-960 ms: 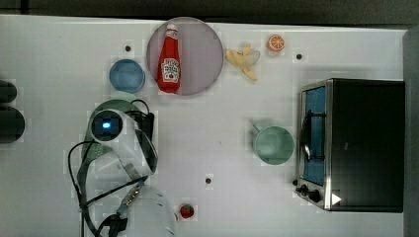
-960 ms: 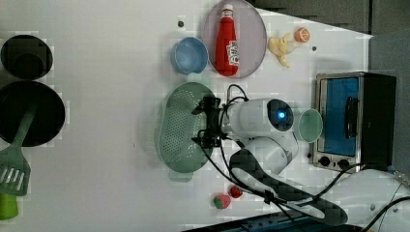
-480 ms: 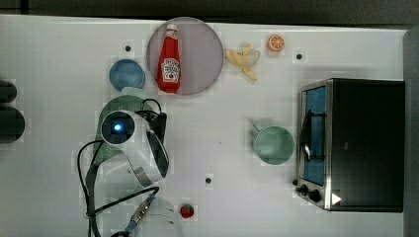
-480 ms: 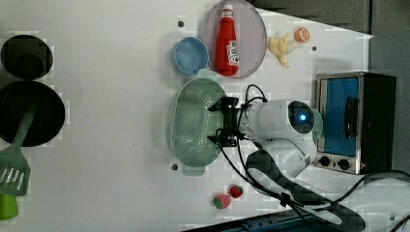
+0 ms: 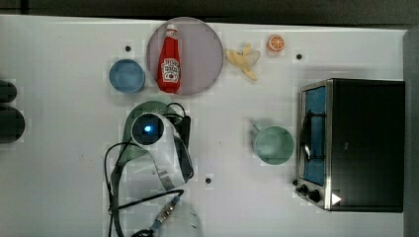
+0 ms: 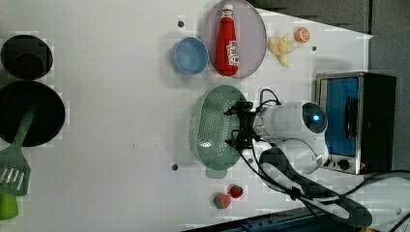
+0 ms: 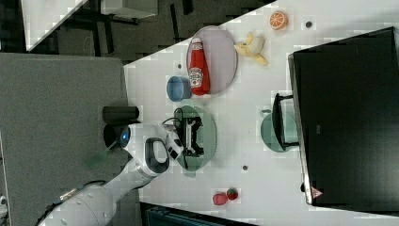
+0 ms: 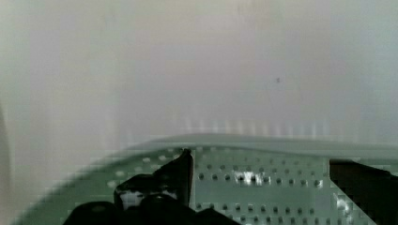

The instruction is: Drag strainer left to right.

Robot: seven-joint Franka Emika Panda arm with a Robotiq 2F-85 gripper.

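the strainer (image 6: pixel 212 129) lies on the white bench (image 6: pixel 116 125), below the blue bowl (image 6: pixel 189 55) and the grey plate (image 6: pixel 254 29) in the left view, and well apart from the toaster oven (image 6: pixel 355 121) at the left view's right. the end effector (image 6: pixel 236 126) sits inside the strainer's perforated basin, close to the rim on the left view's right; its two dark fingers (image 8: pixel 176 176) are spread wide with holes of the basin visible between them, and whether they touch the plastic cannot be told. a red ketchup bottle (image 5: pixel 169 60) lies on the plate. the teal mug (image 5: pixel 273 143) stands just beside the oven door in the top view. a banana (image 5: pixel 243 58) and an orange slice (image 5: pixel 275 43) lie near the bench's far edge. two strawberries (image 6: pixel 228 196) rest below the strainer in the left view.
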